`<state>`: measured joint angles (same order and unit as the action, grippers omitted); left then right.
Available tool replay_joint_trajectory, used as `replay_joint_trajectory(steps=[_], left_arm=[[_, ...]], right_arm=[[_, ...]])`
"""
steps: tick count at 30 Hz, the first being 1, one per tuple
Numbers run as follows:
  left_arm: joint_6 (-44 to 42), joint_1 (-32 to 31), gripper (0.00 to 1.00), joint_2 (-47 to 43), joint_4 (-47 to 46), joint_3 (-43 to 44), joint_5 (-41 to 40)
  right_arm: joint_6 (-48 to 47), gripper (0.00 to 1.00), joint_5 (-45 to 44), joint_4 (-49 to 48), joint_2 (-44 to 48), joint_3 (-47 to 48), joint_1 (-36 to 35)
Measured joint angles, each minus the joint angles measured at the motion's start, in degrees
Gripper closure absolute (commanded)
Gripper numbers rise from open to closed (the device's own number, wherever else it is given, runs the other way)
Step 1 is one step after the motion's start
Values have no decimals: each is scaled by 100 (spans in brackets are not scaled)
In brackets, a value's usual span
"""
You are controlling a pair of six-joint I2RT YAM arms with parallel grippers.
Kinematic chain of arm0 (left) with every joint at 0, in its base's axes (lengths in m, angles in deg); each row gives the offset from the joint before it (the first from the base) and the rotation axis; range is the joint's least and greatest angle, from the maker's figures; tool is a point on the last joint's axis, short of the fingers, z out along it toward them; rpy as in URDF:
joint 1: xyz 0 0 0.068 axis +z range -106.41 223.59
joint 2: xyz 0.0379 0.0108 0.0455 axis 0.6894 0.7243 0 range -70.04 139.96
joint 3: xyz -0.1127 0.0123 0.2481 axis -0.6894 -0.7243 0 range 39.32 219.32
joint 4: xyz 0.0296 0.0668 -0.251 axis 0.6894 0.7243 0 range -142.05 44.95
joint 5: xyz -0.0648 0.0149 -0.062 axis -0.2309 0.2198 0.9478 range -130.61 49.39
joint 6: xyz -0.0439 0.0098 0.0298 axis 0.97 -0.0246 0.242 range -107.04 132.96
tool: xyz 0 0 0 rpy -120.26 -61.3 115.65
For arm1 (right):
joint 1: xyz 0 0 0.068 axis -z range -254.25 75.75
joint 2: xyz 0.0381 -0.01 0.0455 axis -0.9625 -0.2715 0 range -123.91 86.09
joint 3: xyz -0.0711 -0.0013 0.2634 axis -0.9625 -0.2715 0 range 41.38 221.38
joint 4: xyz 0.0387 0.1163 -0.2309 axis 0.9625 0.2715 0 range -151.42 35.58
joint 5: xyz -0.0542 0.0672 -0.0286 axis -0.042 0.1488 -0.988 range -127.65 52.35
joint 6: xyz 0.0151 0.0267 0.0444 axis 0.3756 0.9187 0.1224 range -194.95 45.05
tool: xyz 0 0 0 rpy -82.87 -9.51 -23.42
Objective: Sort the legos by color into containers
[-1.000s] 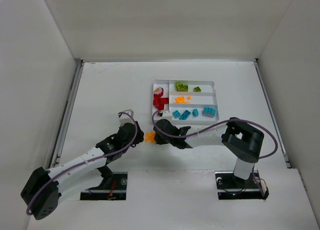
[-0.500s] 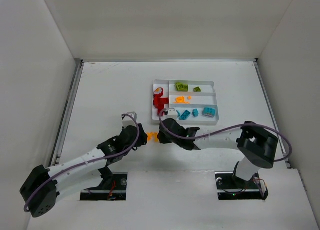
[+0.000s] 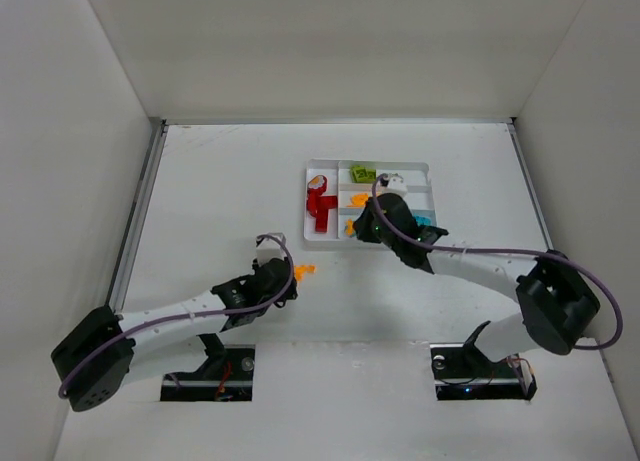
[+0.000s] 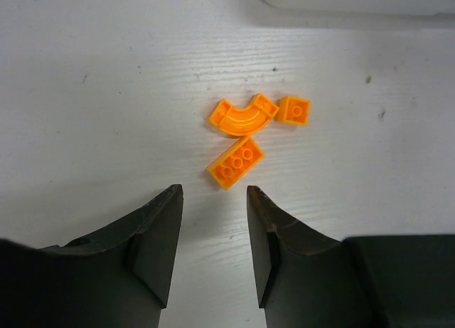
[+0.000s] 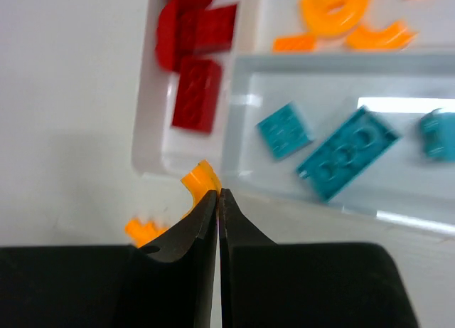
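My right gripper [image 5: 218, 200] is clamped tight on a small orange curved plastic lego [image 5: 200, 178], pinched by its thin edge. It is over the near part of the white rectangular plastic tray [image 5: 148, 163]. The tray's sections show red bricks [image 5: 195, 93], teal-blue bricks [image 5: 346, 154] and orange pieces [image 5: 334, 4]. I judge the orange section to be the target.

My left gripper [image 4: 212, 200] is narrowly parted and empty, low over the white table [image 4: 85, 72]. Just ahead lie three loose orange legos:
- a rectangular studded brick [image 4: 235, 161];
- a curved arch [image 4: 240, 117] just beside it;
- a small square piece [image 4: 293, 109] next to the arch.

Handling, as I judge it: the pieces are light, rigid, smooth plastic and will probably skid or flip under a glancing touch. Take the rectangular brick across its two long flat sides, jaws square to them. Avoid the arch's curved face, where the pads may squeeze it out.
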<state>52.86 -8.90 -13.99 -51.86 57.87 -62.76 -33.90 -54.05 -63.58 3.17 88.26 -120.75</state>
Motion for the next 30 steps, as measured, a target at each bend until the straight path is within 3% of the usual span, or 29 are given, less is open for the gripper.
replay_joint_trajectory(steps=[6, 12, 16, 22, 30], left_arm=[[-118, -293, 60, 621, -81, 131, -334], [-258, -380, 60, 890, -195, 247, -516], [-326, -378, 61, 940, -232, 258, -557], [-369, -369, 61, 1051, -326, 260, -616], [-452, -378, 63, 1200, -439, 295, -669]], right_arm=[[-382, 90, 140, -4, -138, 282, 1239], [-651, 90, 186, -35, -1047, 951, 1967], [-767, 86, 192, -33, -1508, 1237, 2120], [-855, 64, 181, -44, -1624, 1307, 2142], [-892, 61, 109, -199, -944, 909, 1989]])
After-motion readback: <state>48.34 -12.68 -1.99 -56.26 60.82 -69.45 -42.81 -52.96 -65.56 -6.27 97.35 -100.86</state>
